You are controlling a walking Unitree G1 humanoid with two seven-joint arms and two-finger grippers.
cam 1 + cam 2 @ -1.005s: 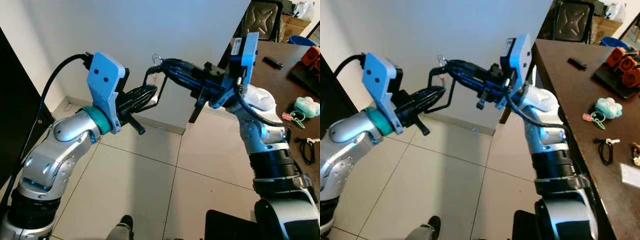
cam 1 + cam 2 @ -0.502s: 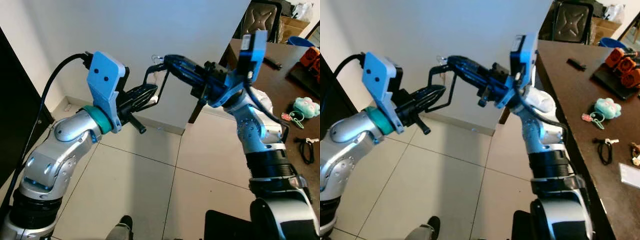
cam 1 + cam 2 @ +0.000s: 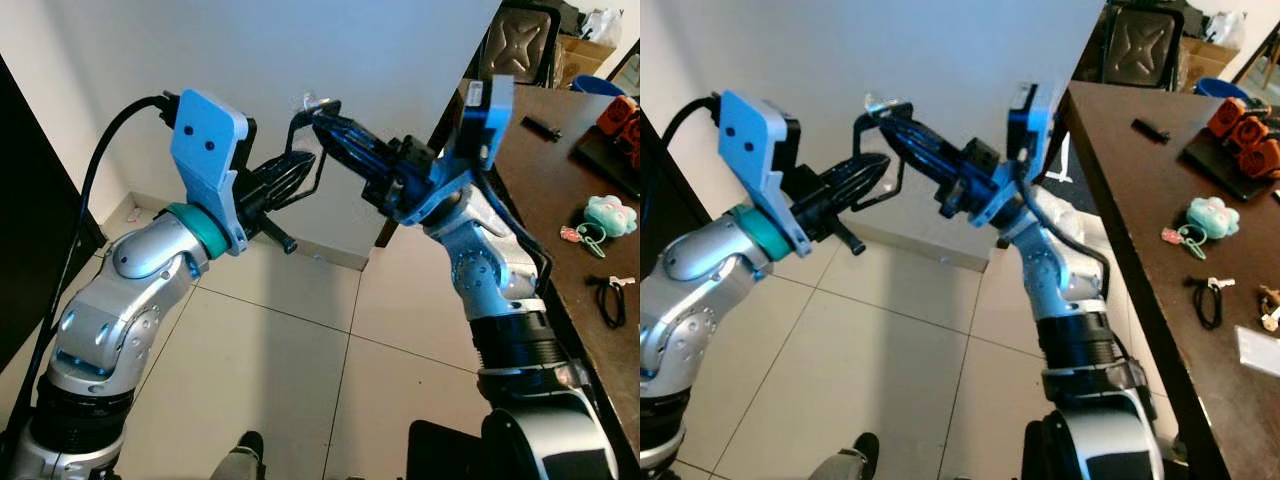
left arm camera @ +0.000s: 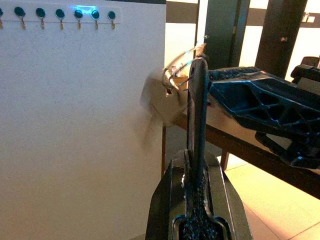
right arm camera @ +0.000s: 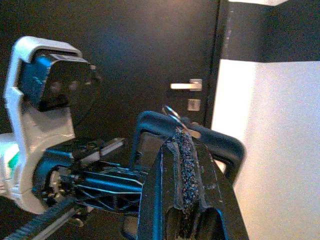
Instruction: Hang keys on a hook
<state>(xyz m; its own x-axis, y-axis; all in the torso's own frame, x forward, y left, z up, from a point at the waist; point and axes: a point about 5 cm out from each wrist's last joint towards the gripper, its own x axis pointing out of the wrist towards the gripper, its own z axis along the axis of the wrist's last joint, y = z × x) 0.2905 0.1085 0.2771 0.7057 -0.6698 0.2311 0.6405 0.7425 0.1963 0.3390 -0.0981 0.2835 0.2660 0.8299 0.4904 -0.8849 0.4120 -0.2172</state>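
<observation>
Both arms up, fingertips meeting near the upper centre of the left eye frame, in front of the white wall [image 3: 300, 50].

I see the right gripper [image 3: 325, 118] reaching in from the right, fingers pressed together on the keys: the key ring [image 3: 310, 101] pokes out at its tip, silver, blurred in the left wrist view [image 4: 182, 67].

Left gripper [image 3: 300, 165] comes in from the left, just below the right fingertips. Its fingers are closed on a black carabiner loop [image 3: 303, 140] that runs up to the keys; the left wrist view shows the thin black bar [image 4: 197, 105] pinched upright between them.

Hook rack [image 4: 60, 15]: a row of small hooks along the upper left of the left wrist frame, high on the wall, well apart from the keys.

Dark table [image 3: 560, 170] at right edge, with a teal plush keychain [image 3: 605, 215] and a black cord [image 3: 612, 300].
</observation>
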